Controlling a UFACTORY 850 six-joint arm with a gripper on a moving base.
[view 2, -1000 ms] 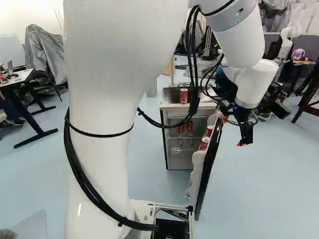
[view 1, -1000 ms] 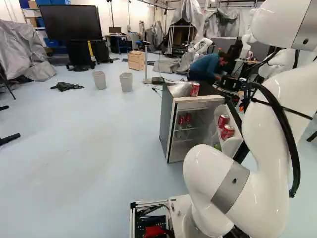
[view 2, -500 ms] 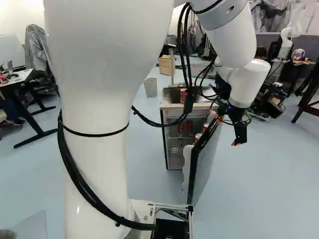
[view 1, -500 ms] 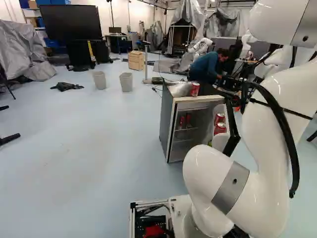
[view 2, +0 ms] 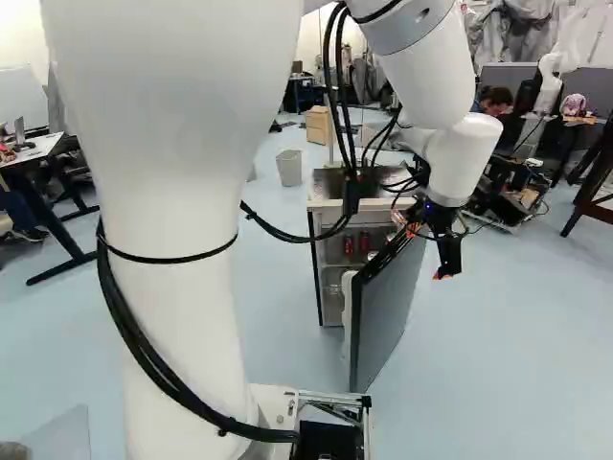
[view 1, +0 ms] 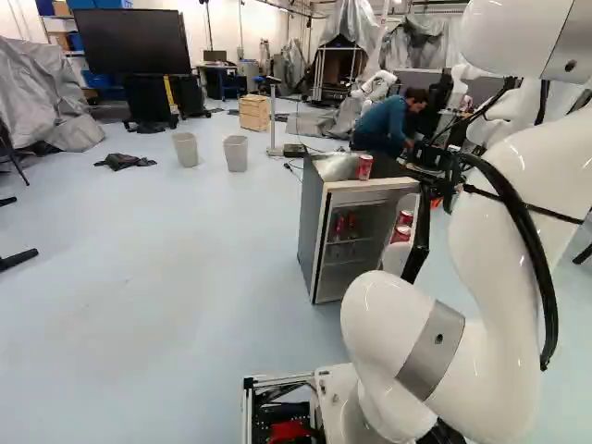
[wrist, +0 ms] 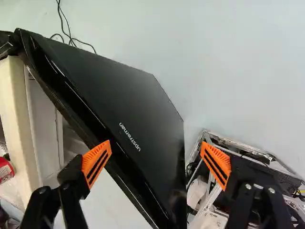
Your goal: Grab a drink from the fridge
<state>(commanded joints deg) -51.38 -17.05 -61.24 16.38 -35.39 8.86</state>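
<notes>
Wrist view: door edge (wrist: 80,112) near end effector (view 2: 428,253).

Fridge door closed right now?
No, the door stands swung out from the fridge, red cans showing on its inner side.

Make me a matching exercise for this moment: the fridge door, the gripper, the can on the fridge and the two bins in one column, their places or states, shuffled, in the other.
Things
1. Fridge door
2. Gripper
3. Nearest can
4. Two bins

Places or states
A. On top of the fridge
B. Standing on the floor, left of the fridge in the left base view
C. Open, its orange pads well apart
D. Swung out from the fridge's body

Right pairs: 1-D, 2-C, 3-A, 4-B
</notes>
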